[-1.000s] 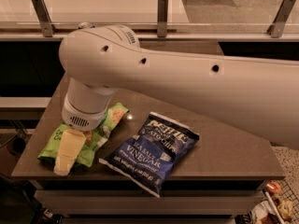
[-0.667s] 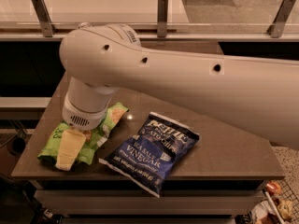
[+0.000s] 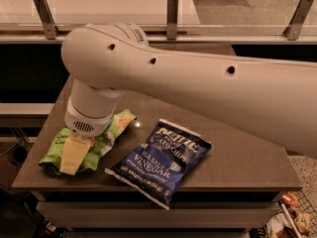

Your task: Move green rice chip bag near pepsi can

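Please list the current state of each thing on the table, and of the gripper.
Green bag: lying flat at the table's left end, partly covered by the gripper.
Blue bag: lying flat, label up, its near corner hanging over the front edge.
Gripper: pointing down over the green bag's middle.
Table: carrying both bags.

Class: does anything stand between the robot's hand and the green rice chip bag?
Nothing visible does. The hand is right over the green rice chip bag on the table; the dark-blue chip bag lies beside it, not in between.
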Robot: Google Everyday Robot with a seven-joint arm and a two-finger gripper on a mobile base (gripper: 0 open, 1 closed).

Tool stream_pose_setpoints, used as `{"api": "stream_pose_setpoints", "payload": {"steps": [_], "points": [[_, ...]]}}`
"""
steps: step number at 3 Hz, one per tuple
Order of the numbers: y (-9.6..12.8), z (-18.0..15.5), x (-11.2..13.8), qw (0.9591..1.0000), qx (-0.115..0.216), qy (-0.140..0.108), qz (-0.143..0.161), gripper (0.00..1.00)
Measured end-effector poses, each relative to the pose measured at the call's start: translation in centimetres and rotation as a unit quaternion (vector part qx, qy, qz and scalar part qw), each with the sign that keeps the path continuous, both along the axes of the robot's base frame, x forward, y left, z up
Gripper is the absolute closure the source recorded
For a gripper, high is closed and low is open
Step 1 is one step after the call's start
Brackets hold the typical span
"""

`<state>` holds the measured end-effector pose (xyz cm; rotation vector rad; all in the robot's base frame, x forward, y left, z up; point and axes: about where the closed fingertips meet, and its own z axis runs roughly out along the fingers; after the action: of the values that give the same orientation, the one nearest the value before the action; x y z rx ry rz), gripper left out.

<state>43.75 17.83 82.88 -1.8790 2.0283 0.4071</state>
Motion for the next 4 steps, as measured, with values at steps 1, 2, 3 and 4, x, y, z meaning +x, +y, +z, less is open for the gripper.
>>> {"api": "stream_pose_setpoints", "payload": {"steps": [1, 2, 3, 4], "points": [[0.0, 0.02, -0.01, 1.0, 0.0, 0.0, 0.0, 1.0], [0.0, 0.15, -0.01, 1.0, 0.0, 0.0, 0.0, 1.0], [0.0, 0.28, -0.01, 1.0, 0.0, 0.0, 0.0, 1.0], [0.0, 0.34, -0.01, 1.0, 0.0, 0.0, 0.0, 1.0]]}}
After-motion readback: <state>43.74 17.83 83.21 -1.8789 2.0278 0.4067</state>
